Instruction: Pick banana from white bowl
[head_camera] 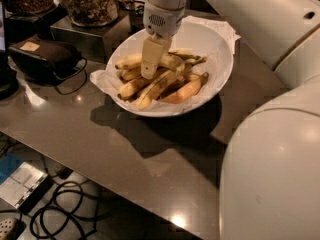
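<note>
Your gripper (149, 70) hangs at the white bowl's (220, 59) centre, over the banana (128, 62) that arches toward 10 o'clock. You cannot tell its grip. The bowl wall is bare at 2 o'clock, and a jar (90, 4) crowds 11.

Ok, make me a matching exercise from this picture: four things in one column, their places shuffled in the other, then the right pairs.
Things:
1. gripper
2. white bowl
3. black pouch
4. cables

Places:
A. lower left, below the table's near edge
B. on the table, holding the bananas
C. on the table, left of the bowl
D. down inside the bowl, over the left part of the banana pile

Pairs: 1-D, 2-B, 3-C, 4-A
</note>
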Tool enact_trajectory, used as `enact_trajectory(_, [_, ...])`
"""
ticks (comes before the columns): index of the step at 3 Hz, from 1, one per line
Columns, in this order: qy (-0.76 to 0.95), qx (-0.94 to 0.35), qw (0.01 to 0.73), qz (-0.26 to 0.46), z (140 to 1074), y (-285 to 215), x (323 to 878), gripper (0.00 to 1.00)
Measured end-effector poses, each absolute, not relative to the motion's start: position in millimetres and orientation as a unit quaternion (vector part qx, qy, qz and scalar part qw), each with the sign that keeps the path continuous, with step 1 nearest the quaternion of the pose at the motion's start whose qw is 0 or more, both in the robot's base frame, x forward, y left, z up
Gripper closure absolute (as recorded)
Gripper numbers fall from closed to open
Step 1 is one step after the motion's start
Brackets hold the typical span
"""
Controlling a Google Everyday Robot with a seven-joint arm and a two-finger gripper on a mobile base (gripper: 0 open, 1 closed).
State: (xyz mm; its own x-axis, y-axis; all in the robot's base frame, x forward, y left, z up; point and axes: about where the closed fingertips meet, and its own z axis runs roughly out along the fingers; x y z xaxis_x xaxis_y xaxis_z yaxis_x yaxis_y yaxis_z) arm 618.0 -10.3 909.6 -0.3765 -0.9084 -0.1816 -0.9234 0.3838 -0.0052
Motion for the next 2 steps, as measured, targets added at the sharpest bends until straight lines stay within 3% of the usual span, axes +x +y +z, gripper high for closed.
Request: enact_trajectory(2, [0.824, -0.558, 0.083, 0.042, 907.1, -13.5, 616.9, 0.71])
